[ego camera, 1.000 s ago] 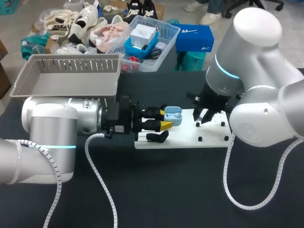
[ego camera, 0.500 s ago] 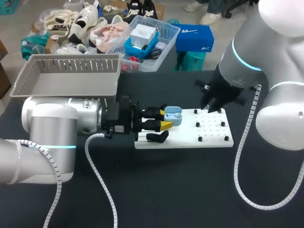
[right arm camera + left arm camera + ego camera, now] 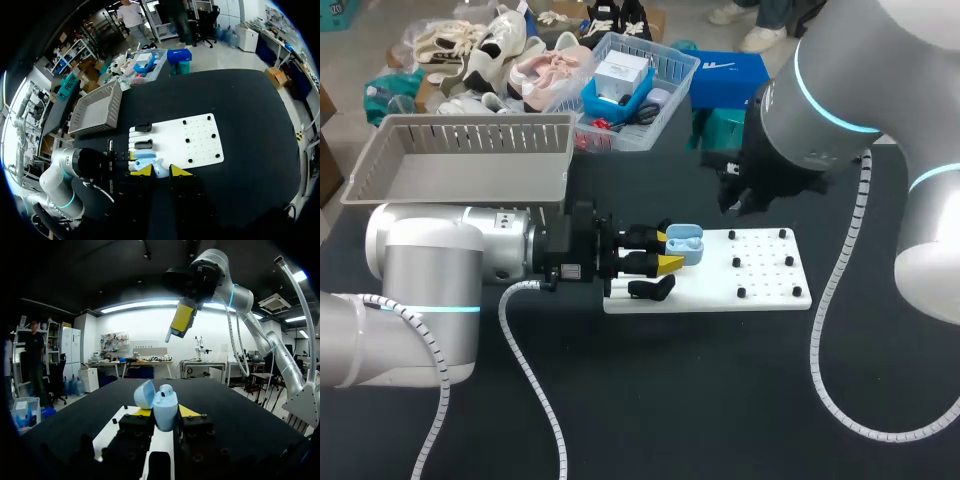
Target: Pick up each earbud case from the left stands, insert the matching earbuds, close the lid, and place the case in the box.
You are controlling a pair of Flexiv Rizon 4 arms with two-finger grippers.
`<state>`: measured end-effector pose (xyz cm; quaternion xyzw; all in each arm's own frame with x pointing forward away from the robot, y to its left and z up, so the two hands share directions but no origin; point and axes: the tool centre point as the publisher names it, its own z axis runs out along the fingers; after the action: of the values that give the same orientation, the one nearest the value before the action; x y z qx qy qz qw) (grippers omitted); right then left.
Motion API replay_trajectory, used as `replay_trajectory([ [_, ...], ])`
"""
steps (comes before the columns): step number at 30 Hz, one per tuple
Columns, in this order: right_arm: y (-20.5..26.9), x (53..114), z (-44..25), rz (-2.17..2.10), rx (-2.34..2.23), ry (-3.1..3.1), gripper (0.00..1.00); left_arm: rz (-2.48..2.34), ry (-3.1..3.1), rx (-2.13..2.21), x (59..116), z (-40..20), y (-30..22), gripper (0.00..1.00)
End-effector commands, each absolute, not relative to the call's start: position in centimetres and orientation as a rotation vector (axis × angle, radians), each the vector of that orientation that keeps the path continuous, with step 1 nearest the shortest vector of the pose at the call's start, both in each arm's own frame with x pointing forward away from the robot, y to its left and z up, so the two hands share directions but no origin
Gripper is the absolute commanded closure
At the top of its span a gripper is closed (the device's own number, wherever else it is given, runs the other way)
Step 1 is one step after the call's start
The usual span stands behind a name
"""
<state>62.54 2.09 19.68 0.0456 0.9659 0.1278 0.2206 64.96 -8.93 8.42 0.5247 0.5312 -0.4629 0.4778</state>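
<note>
A light blue earbud case [image 3: 684,243] with its lid open sits between the yellow tips of my left gripper [image 3: 665,251], which is shut on it at the left end of the white board [image 3: 760,285]. In the left wrist view the case [image 3: 164,409] stands upright between the fingers, lid tipped back. My right gripper [image 3: 734,204] hangs above the board's far edge, clear of it. In the right wrist view its fingers [image 3: 143,170] pinch a small light blue earbud [image 3: 159,169], with the case [image 3: 144,156] far below.
Two empty black stands [image 3: 143,127] [image 3: 144,144] sit on the board's left end, and black pegs [image 3: 788,260] dot its right half. A grey basket [image 3: 470,160] stands at the back left behind my left arm. Black tabletop lies open in front.
My right arm has lifted off the board's pegs and swung up and back toward the far side. The left arm and the case have not moved.
</note>
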Motion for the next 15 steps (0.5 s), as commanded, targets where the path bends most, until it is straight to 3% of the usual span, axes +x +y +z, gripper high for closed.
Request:
replay_trajectory([
  [1,2.9,61.8,21.3,0.371,0.037,2.755,1.0,-1.124,1.3,1.277,64.8,8.4,-9.0,1.0],
  [15,6.1,61.9,20.1,0.398,-0.276,2.992,1.0,-1.124,1.3,1.277,64.8,8.4,-9.0,1.0],
])
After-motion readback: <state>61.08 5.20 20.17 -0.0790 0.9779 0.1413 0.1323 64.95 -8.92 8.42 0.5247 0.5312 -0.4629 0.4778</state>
